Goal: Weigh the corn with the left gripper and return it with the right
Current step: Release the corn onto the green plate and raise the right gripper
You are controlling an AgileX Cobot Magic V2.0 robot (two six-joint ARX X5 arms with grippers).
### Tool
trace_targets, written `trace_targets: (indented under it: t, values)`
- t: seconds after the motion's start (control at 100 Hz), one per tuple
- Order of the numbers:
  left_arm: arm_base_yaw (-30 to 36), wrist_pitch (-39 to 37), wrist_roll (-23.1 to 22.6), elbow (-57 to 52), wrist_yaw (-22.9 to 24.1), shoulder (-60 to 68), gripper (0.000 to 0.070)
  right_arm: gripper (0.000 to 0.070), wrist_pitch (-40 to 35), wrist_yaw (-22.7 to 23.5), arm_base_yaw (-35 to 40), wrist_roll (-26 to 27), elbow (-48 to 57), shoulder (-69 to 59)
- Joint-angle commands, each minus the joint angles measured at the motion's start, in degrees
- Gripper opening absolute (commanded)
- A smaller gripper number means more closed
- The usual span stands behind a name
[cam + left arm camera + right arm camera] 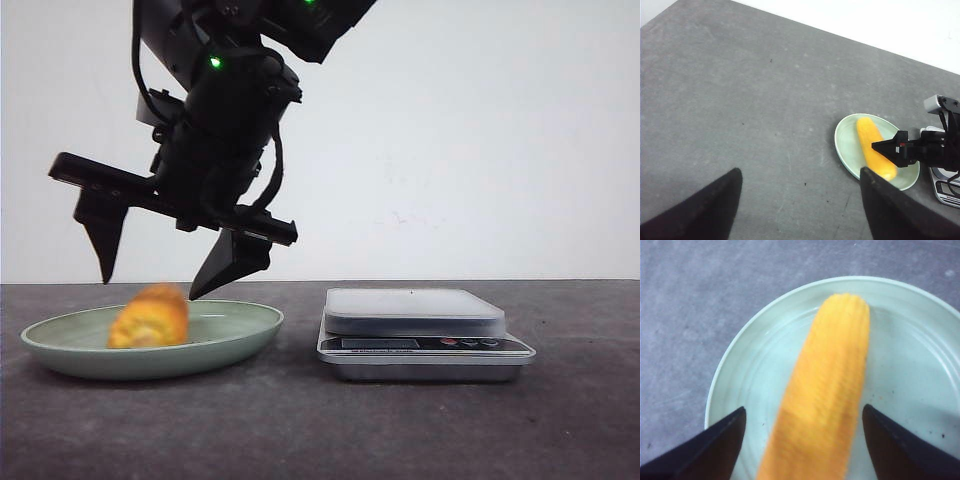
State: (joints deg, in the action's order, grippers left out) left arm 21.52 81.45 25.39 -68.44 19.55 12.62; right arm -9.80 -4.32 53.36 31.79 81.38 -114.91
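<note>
Grey table [300, 420] carries green plate [240, 335] and scale [425, 335].

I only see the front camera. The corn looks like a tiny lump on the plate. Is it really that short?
Observer: No. The right wrist view shows the corn is long, lying across the plate.
Operator: Whose claw is over it?
Observer: The right gripper. Its open fingers sit on either side of the corn.
Operator: Where's the other claw?
Observer: The left gripper is open, away from the plate, over the bare table.
</note>
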Motion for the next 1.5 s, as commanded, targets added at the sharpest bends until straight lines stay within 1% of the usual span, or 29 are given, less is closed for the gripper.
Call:
trace_targets:
  t: [0.0, 0.12, 0.27, 0.48, 0.6, 0.78, 0.89, 1.02, 1.12, 1.19, 1.25, 1.4, 1.43, 1.45, 1.49]
  values:
    - [0.13, 0.22, -0.76, -0.59, 0.07, -0.02, 0.0435, 0.0472, -0.31, -0.26, -0.42, -1.64, 1.22, 2.23]
    - [0.13, 0.07, -0.9, -0.59, 0.07, -0.02, 0.0435, 0.0472, -3.43, -0.7, -3.21, -5.7, 1.22, 7.82]
    - [0.13, -0.04, -1.81, -0.59, 0.07, -0.02, 0.0435, 0.0472, -9.07, -0.7, -8.5, -11.32, 1.22, 18.14]
    - [0.13, -0.5, -2.54, -0.55, 0.09, -0.02, 0.0435, 0.0472, -21.07, -2.36, -17.35, -20.48, 1.22, 36.22]
    - [0.13, -1.05, -2.82, 0.11, 0.57, -0.02, 0.0435, 0.0472, -28.09, -2.69, -23.93, -23.21, 1.22, 47.67]
    - [0.13, -4.7, -2.82, 2.34, 0.15, -0.02, 0.0435, 0.0472, -37.38, -2.86, -32.79, -25.79, 1.22, 63.71]
    - [0.13, -6.8, -2.75, 4.52, -0.15, -0.02, 0.0435, 0.0472, -43.69, -3.26, -35.78, -25.62, 1.16, 71.3]
    - [0.13, -8.68, -2.86, 6.34, -0.15, -0.02, 0.0435, 0.0472, -49.2, -4.35, -36.59, -23.19, -0.02, 79.1]
    - [0.15, -10.97, -2.93, 6.71, -0.15, -0.02, 0.0434, 0.0472, -51.6, -2.03, -36.63, -20.83, -2.54, 84.15]
    - [0.2, -13.03, -3.43, 6.78, -0.22, -0.02, 0.0433, 0.0471, -53.29, 0.37, -36.65, -19.3, -5.57, 87.38]
    - [0.2, -14.27, -3.8, 6.97, -0.61, 0.0, 0.0432, 0.0471, -54.6, 1.33, -36.65, -18.56, -9.09, 90.14]
    - [0.2, -15.91, -3.96, 8.63, -2.82, 0.0, 0.0427, 0.0466, -54.97, 1.51, -36.65, -17.92, -19.37, 97.37]
    - [0.2, -15.93, -3.96, 9.11, -2.84, 0.0, 0.0418, 0.0438, -54.93, 1.42, -36.65, -17.68, -21.09, 98.79]
    - [0.2, -15.93, -3.96, 9.44, -2.84, 0.0, 0.04, 0.0402, -54.86, 1.29, -36.65, -17.51, -22.14, 99.65]
    - [0.2, -15.93, -3.91, 10.03, -2.91, 0.0, 0.0327, 0.0295, -54.69, 1.25, -36.65, -17.4, -23.98, 101.26]
